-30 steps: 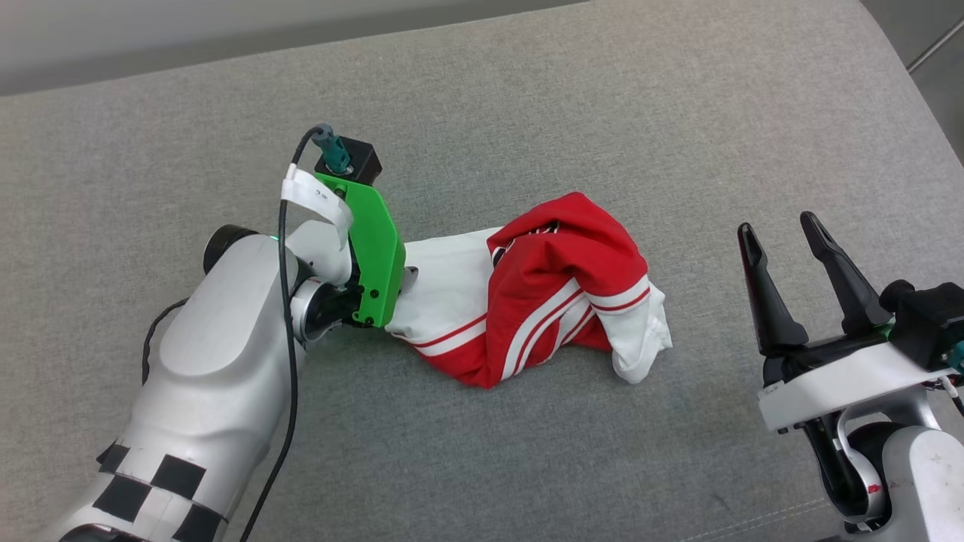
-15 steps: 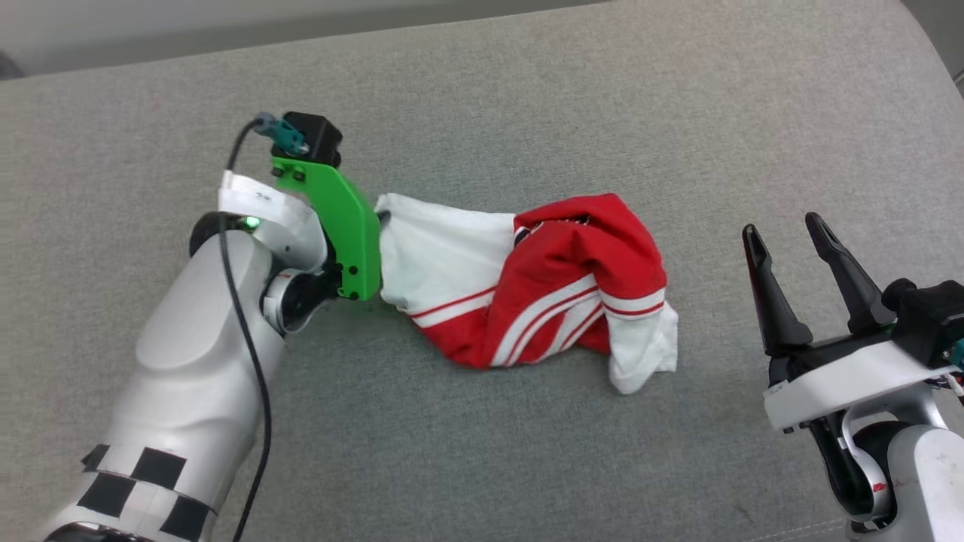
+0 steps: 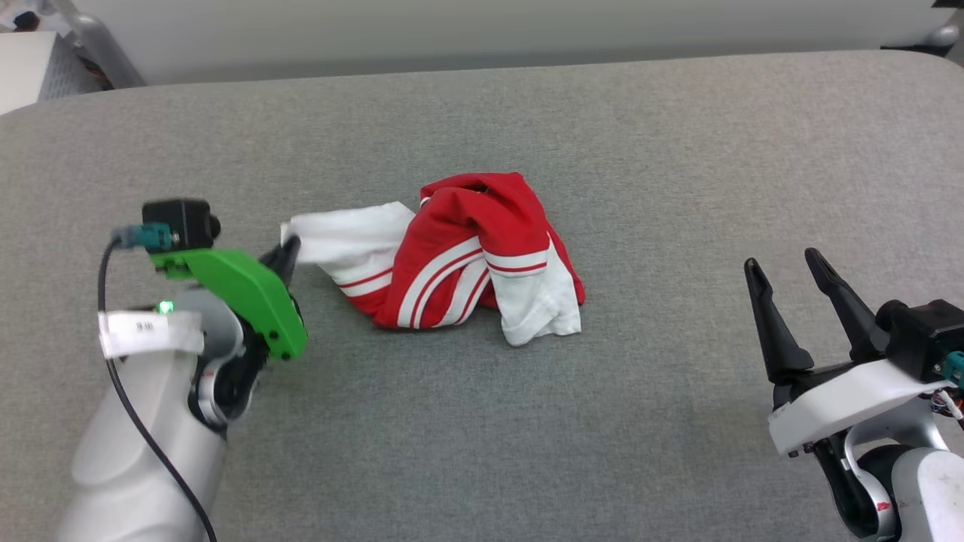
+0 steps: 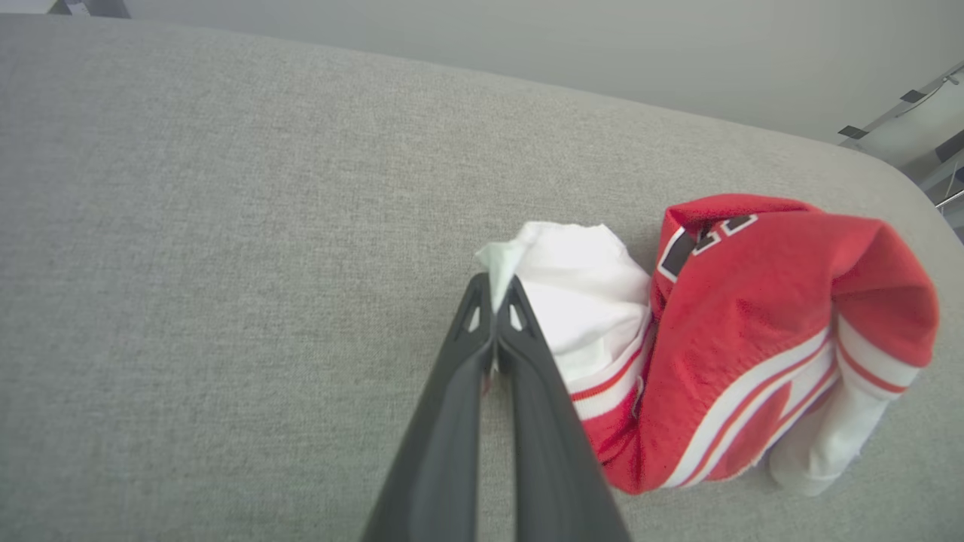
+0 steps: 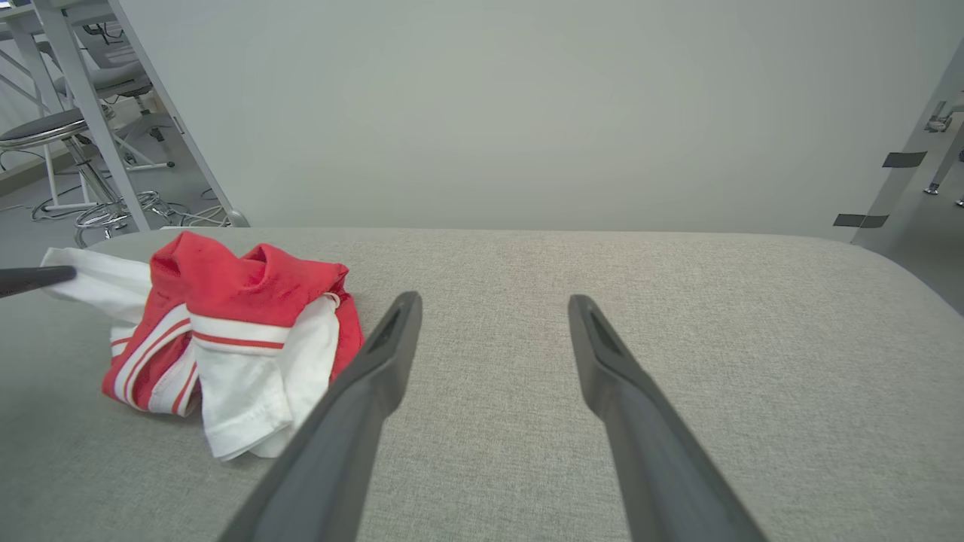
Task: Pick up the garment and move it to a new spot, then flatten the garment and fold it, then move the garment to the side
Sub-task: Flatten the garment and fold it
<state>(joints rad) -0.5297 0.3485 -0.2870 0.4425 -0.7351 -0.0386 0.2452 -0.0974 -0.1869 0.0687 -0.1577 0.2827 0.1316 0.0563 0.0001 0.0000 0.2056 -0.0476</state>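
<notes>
So here's where I'm at. My left end effector [image 3: 289, 253] is clenched on the garment [image 3: 467, 256], gripping the very edge of one white sleeve [image 3: 350, 241]. In the left wrist view my two fingers are pressed tight together, and a little peak of white cloth pokes out past them. I honestly can't tell if that corner is off the surface [image 3: 640, 135] or just dragging on it.

The rest of the garment sits bunched in a heap around the middle of the grey surface. The red body is humped up, with the red-and-white striped trim running across the front. The other white sleeve [image 3: 538, 309] flops down on the side facing my right arm. From the left wrist I can also see a bit of black lettering [image 4: 700, 241] with a white outline, tucked in the top fold.

My right end effector [image 3: 779, 263] is released, with its fingers spread wide and nothing between them. It's well apart from the garment, over the near right part of the surface. In its own wrist view the heap lies off to the left of the fingers.

The green bracket [image 3: 241, 290] on my left wrist carries a small black camera [image 3: 181, 220]. A pale wall [image 5: 527, 113] runs behind the surface, with some stools [image 5: 45, 128] off in the corner.
</notes>
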